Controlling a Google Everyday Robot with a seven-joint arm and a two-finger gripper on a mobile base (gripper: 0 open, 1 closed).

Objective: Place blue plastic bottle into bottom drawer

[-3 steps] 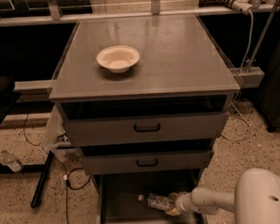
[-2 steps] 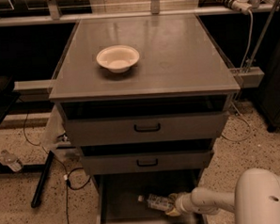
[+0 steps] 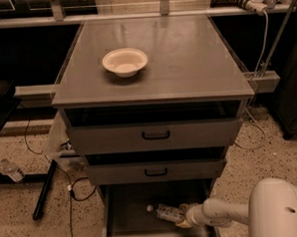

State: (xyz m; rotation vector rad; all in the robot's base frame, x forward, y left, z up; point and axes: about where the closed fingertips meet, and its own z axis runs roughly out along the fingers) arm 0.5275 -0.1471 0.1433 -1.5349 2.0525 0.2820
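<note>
1. I see the jaws opening at the base end of the bottle (image 3: 166, 213). The gripper (image 3: 181, 216) sits low inside the bottom drawer (image 3: 129, 218), right of centre.
2. The bottle is clear plastic with a pale label round its body. It lies on its side with its white cap pointing left, over the drawer floor.
3. The drawer is pulled out: a wide, shallow tray with a flat, dull grey floor.
4. The arm (image 3: 223, 212) is a smooth, pale tube reaching in from the right, joined to a rounded white shell (image 3: 283, 213) at the lower right corner.
5. Above, the middle drawer (image 3: 191, 169) and the top drawer (image 3: 199, 133) show flat grey fronts, each with a slim black handle.
6. The cabinet top (image 3: 185, 58) is a smooth grey slab with a faint sheen. A shallow, round, cream bowl (image 3: 125, 61) stands on it, left of centre.
7. The floor (image 3: 24, 221) is speckled stone, with black cables (image 3: 72, 194) trailing on it to the left of the cabinet.
</note>
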